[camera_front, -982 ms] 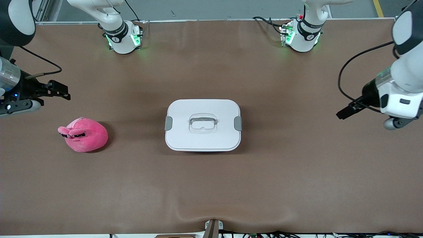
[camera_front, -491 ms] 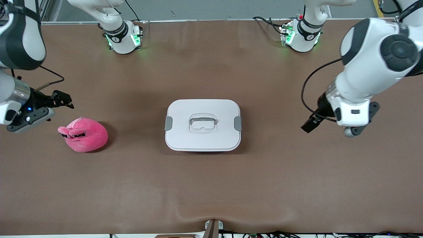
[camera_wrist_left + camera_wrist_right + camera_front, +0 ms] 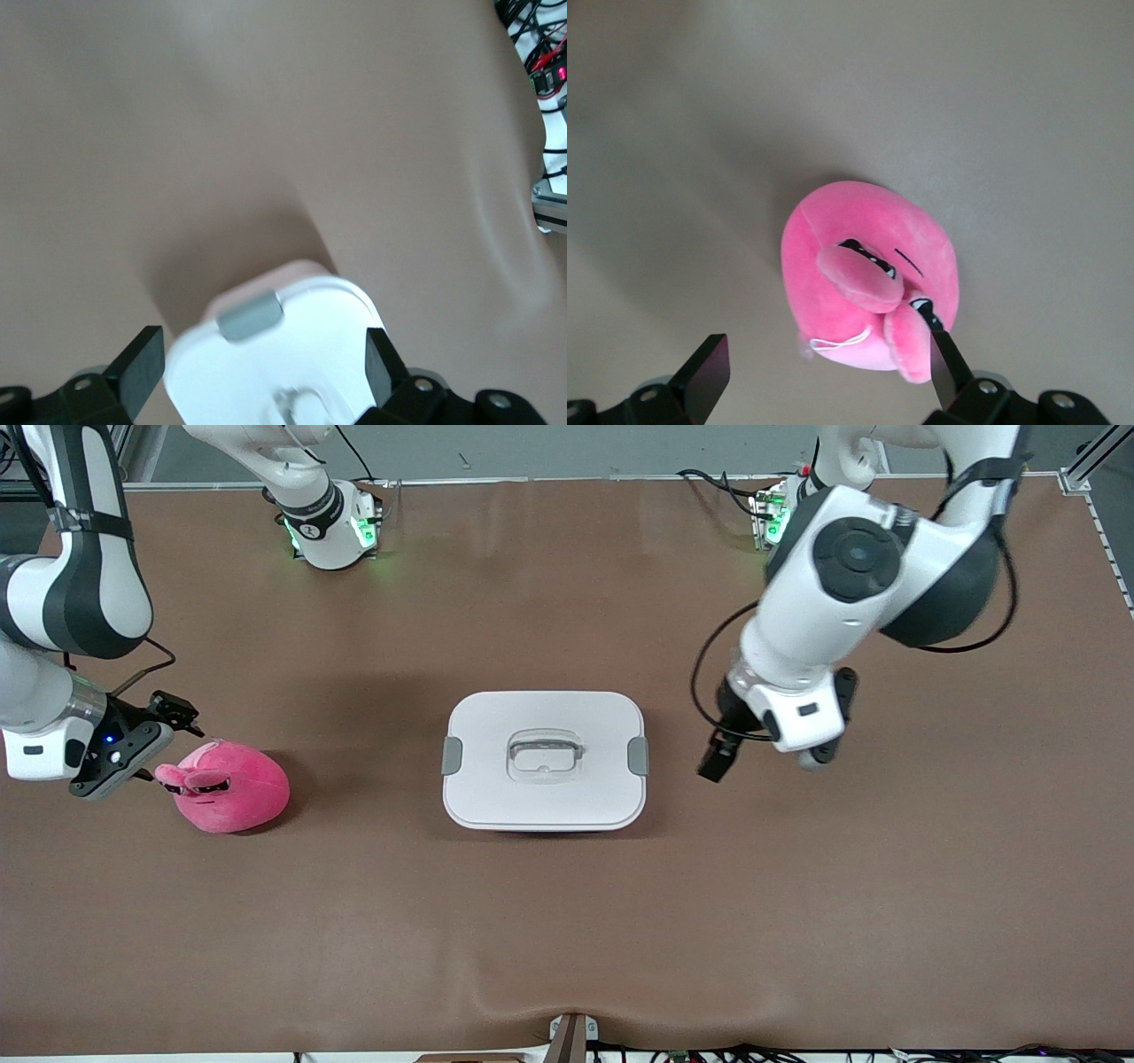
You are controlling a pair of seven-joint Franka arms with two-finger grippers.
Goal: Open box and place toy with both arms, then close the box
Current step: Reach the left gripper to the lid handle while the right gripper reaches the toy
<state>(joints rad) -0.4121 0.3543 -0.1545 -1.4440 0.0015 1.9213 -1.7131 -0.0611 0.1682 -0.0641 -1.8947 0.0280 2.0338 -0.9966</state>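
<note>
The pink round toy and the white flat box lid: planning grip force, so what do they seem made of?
Pink round toy: apparently soft plush, matte and fuzzy, with stitched dark eyes and floppy ears. White flat box lid: likely hard plastic, smooth with a slight sheen, with moulded grey side clips and a clear handle.

We see two glossy white arms with black joint bands, the left arm [image 3: 850, 584] and the right arm [image 3: 75, 593], green-lit bases, looping black cables and black hands.

Robot lab, two arms [image 3: 850, 584] bolted to brown table [image 3: 567, 921]
</note>
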